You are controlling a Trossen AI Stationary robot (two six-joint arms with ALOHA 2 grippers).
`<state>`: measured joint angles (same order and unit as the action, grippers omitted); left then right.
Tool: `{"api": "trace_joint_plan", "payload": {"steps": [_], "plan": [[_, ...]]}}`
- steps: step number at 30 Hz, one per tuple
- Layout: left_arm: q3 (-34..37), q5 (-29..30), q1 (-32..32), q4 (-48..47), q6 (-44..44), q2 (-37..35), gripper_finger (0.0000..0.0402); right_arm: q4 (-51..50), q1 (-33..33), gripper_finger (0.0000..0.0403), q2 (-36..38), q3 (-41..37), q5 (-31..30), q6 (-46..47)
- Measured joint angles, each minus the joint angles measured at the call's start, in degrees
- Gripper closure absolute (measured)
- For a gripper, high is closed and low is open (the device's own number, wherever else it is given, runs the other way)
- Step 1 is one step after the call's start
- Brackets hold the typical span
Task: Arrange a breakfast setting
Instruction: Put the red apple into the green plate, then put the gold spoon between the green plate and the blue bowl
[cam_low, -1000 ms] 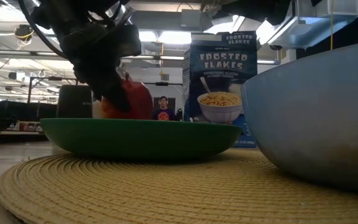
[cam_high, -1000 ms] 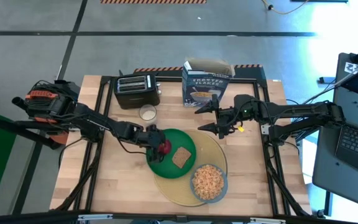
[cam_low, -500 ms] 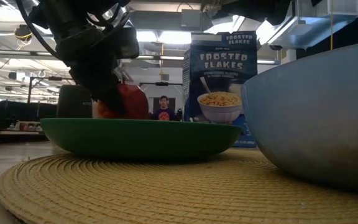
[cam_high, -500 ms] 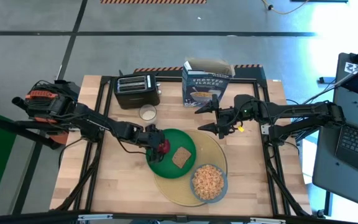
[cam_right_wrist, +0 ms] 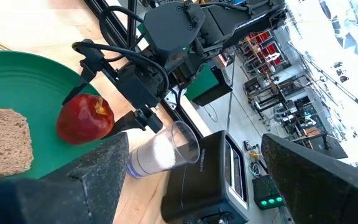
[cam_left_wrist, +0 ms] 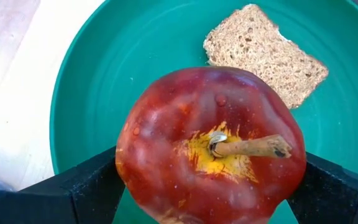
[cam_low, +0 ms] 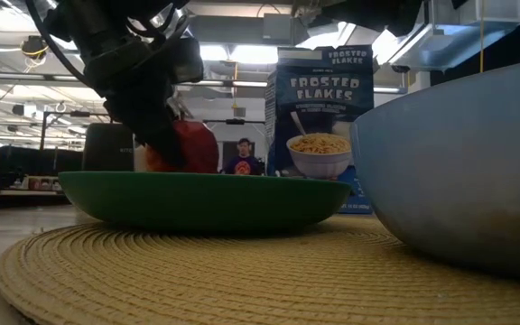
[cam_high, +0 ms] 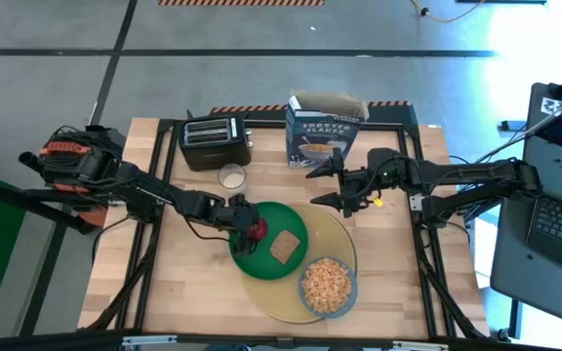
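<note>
Our left gripper (cam_high: 246,226), still clamping the red apple (cam_left_wrist: 210,146), is settling it, probably touching, at the green plate (cam_left_wrist: 104,74)'s left edge.

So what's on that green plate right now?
A toast slice and a red apple gripped by the left pincer; the green plate beneath the apple is visible.
</note>
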<state>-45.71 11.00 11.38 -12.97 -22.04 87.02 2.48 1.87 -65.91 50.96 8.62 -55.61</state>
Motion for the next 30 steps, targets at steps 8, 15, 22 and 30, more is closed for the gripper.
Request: {"api": "trace_joint_plan", "payload": {"steps": [8,15,22,30], "plan": [[0.0,-1.3,-0.4,0.3,-0.2,0.0,0.0006,0.0,0.0,0.0061,0.0,0.0,0.0,0.0],[0.0,-1.5,-0.4,1.4,0.2,-0.5,0.0003,0.0,0.0,0.0061,0.0,0.0,0.0,0.0],[0.0,2.8,-0.1,2.0,4.5,-2.7,0.0004,0.0,0.0,0.0061,0.0,0.0,0.0,0.0],[0.0,4.5,-0.2,4.3,5.7,-7.0,0.0004,0.0,0.0,0.0061,0.0,0.0,0.0,0.0]]}}
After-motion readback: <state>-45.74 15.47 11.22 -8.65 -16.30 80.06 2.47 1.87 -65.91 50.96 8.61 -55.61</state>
